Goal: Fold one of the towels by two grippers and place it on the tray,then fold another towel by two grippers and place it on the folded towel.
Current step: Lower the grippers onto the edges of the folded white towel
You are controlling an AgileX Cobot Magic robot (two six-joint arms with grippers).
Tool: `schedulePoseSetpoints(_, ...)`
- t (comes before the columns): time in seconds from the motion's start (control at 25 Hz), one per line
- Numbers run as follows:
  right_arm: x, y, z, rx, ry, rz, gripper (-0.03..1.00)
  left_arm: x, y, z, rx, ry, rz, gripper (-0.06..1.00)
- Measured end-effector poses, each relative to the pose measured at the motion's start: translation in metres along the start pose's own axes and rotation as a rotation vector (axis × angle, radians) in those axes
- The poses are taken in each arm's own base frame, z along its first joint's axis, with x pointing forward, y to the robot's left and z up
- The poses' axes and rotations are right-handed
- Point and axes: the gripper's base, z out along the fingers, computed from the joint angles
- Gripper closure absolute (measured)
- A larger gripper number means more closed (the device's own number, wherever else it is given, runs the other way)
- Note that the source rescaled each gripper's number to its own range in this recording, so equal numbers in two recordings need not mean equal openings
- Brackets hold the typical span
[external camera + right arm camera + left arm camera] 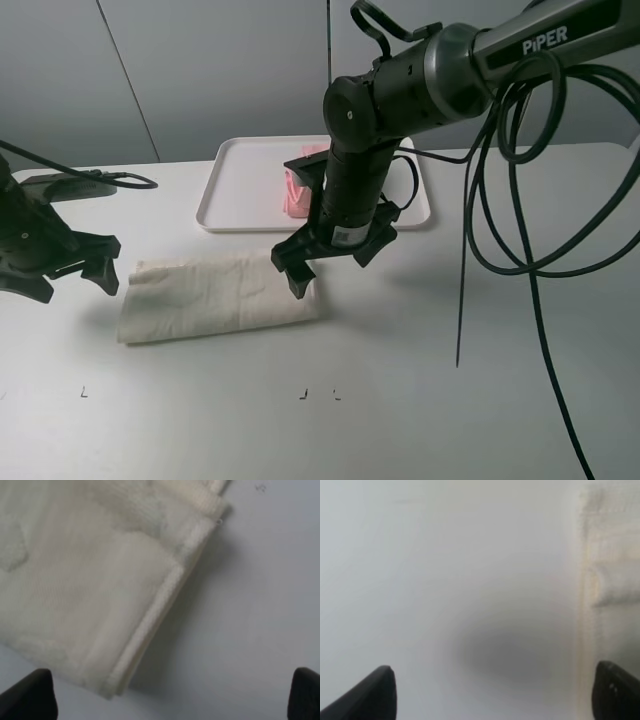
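The cream towel [215, 292] lies folded in a long strip on the table; the right wrist view shows its layered corner [85, 580]. The pink towel [296, 190] lies folded on the white tray [232, 190], mostly hidden behind the right arm. My right gripper [335, 258] hovers open above the cream towel's right end, with nothing between its fingers [167, 697]. My left gripper [70, 275] stands open just left of the towel's left end. The left wrist view has the left gripper [495, 695] over bare table, with the towel's edge [610, 555] to one side.
Black cables [500, 200] hang in loops from the right arm over the table's right half. A grey flat base [65, 185] with a cable sits at the back left. Small dark marks [303, 394] dot the table near its front.
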Motion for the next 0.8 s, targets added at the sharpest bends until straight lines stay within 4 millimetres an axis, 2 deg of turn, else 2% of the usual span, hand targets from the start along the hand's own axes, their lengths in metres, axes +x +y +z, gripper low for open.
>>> schedulePoseSetpoints(0.24,0.000,-0.001,0.000,0.002,-0.001,-0.004,-0.03,0.002,0.000,0.019,-0.009,0.063,-0.004,-0.06)
schedulePoseSetpoints(0.36,0.000,-0.001,0.000,0.002,-0.001,-0.006,-0.03,0.002,0.000,0.019,-0.003,0.060,-0.014,-0.06)
schedulePoseSetpoints(0.68,-0.005,-0.002,0.020,0.006,0.083,-0.029,-0.03,0.002,-0.007,0.019,0.066,0.059,-0.031,-0.06)
schedulePoseSetpoints(0.8,-0.007,-0.002,0.021,0.005,0.079,-0.034,-0.03,0.002,-0.008,0.019,0.078,0.058,-0.032,-0.06)
